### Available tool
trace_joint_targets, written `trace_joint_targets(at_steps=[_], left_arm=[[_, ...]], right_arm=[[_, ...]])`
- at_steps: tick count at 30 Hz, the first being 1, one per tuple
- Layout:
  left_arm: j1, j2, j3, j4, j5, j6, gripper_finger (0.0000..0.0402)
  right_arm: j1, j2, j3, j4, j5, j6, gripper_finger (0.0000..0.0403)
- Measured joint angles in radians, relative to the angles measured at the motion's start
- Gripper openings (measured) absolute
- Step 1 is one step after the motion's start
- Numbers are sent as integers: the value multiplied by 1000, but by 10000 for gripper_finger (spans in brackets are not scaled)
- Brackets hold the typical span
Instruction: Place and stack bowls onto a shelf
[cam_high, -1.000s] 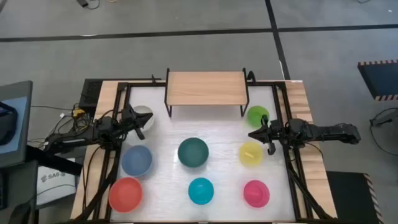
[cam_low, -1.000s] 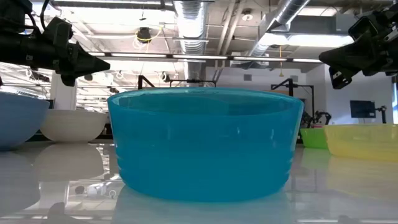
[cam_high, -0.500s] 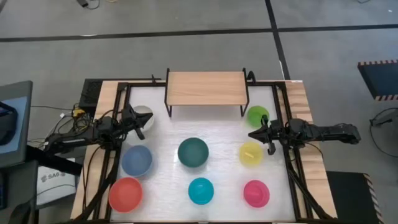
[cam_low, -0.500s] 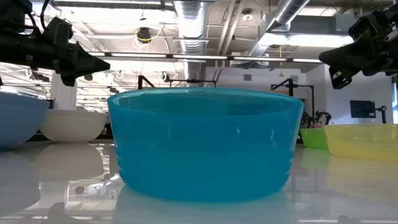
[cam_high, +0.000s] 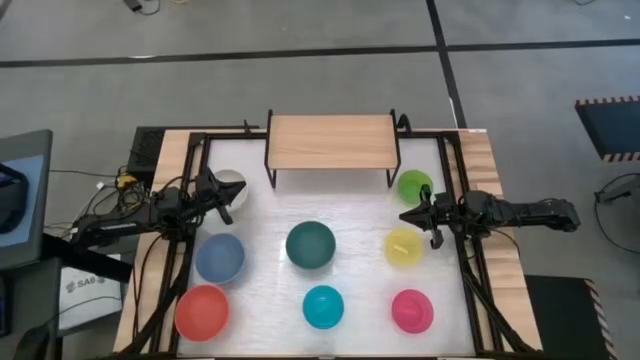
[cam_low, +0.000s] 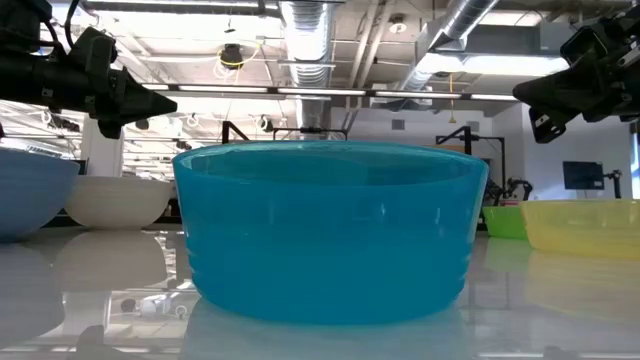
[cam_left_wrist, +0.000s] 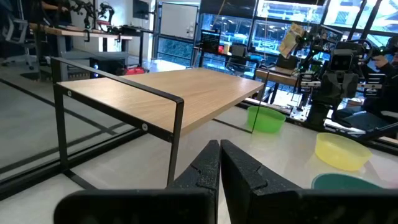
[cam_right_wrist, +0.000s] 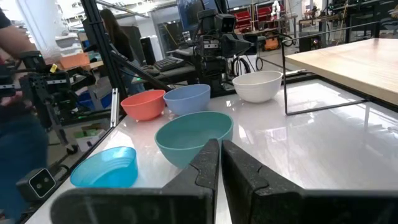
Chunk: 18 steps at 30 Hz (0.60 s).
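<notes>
White and glossy, the bench (cam_high: 360, 225) is carrying all 8 round plastic bowls while the low wooden-topped shelf with thin black legs (cam_high: 331, 141) is sitting bare at its far edge, so by my judgement nothing is placed yet and every bowl is waiting to be stacked. Nearest the shelf are lying the white bowl (cam_high: 229, 187) and lime green bowl (cam_high: 413, 185), then the slate-blue bowl (cam_high: 220, 257), dark teal bowl (cam_high: 311, 245) and yellow bowl (cam_high: 404, 247), with the red-orange bowl (cam_high: 203, 312), cyan bowl (cam_high: 323, 306) and pink bowl (cam_high: 412, 310) along the near row. Both arms are hovering empty with jaws pressed closed, the left gripper (cam_high: 226, 209) over the white bowl and the right gripper (cam_high: 406, 217) between green and yellow, and nothing is blocking the way to the shelf.
</notes>
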Motion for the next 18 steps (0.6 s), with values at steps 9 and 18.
trace_joint_targets(at_steps=[9, 18], left_arm=[[0, 0, 0, 7, 0, -32, 0], [0, 0, 0, 7, -80, -336, 0]], right_arm=[[0, 0, 0, 0, 0, 0, 47], [0, 0, 0, 0, 0, 0, 47]])
